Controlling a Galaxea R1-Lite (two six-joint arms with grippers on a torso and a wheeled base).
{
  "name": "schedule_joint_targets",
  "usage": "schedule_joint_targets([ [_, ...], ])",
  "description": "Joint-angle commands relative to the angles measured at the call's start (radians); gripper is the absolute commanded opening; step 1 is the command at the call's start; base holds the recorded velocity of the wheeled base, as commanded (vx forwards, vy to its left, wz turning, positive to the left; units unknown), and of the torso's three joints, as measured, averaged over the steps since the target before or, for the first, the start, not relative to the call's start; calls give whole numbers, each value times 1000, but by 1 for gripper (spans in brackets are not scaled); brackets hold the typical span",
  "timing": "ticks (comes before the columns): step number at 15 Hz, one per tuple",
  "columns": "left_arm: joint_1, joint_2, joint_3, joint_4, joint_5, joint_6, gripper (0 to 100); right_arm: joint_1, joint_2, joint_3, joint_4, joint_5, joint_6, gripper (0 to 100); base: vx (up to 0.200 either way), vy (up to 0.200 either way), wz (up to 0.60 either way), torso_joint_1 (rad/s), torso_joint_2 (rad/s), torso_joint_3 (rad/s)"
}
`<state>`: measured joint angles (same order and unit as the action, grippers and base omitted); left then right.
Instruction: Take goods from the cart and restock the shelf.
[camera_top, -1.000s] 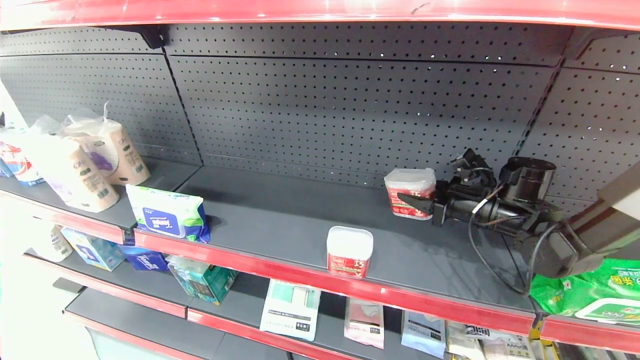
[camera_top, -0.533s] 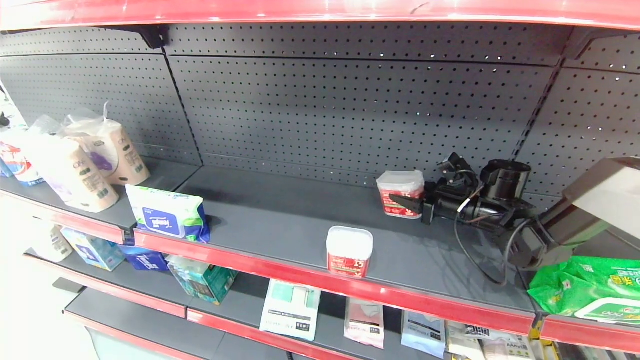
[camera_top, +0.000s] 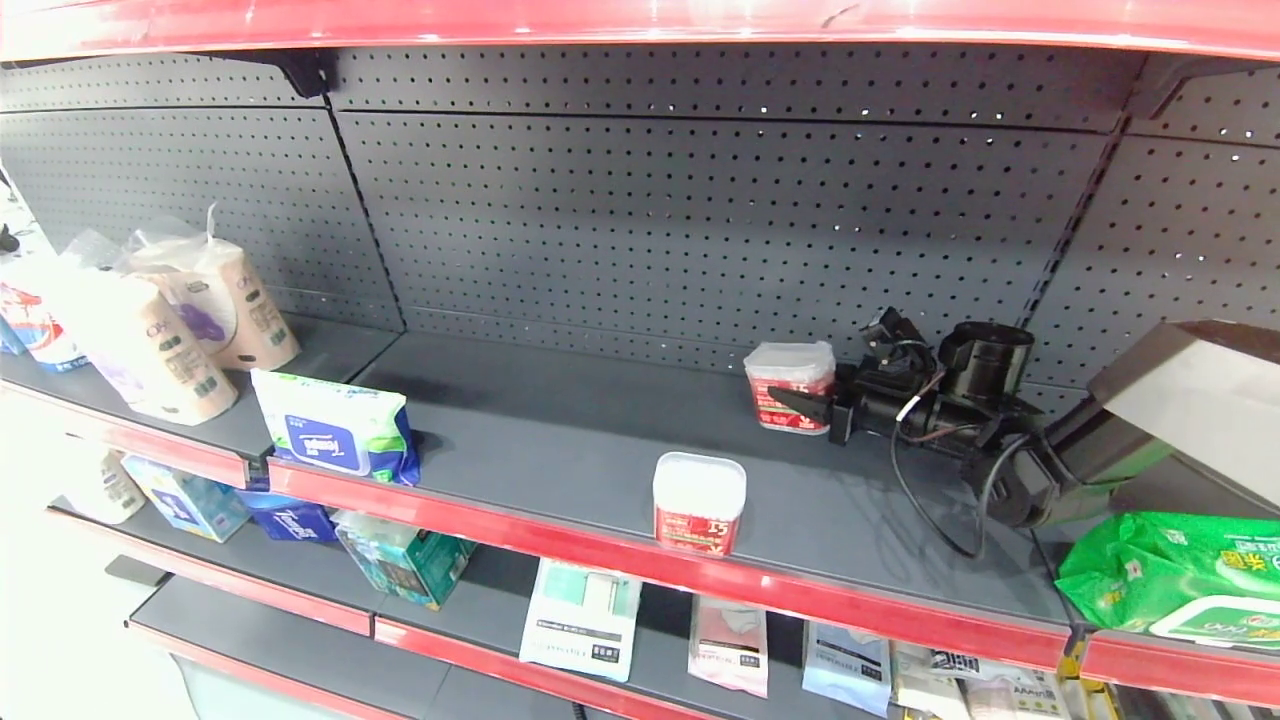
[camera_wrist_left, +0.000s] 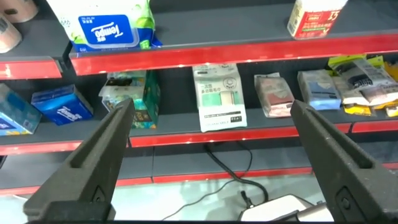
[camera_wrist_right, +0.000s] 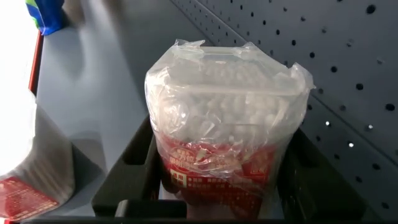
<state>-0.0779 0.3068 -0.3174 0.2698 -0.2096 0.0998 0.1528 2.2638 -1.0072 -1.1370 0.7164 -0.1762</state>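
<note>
Two matching tubs concern me here. My right gripper is clamped on one film-wrapped tub, holding it upright over the back of the grey shelf, near the pegboard back wall. I cannot tell whether its base touches the board. The second tub stands well apart at the shelf's front edge.

My jaws pinch the lower, red-labelled body from both sides, which I judge the right place, because the lid end is capped by loose, puffy film. It looks light and thin-walled, so a hard squeeze could dent it, and the glossy wrap may slip.

My left gripper hangs spread wide and empty before the lower shelves.
</note>
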Motion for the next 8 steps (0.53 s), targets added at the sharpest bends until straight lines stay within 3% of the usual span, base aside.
schedule_joint_targets([
  [1, 0, 6, 5, 3, -1, 0, 100, 2, 14, -8, -1, 0, 0, 0, 0, 0, 0, 0, 0, 0],
  [8, 0, 2, 20, 5, 2, 0, 100, 22, 68, -56, -1, 23, 11, 0, 0, 0, 0, 0, 0, 0],
])
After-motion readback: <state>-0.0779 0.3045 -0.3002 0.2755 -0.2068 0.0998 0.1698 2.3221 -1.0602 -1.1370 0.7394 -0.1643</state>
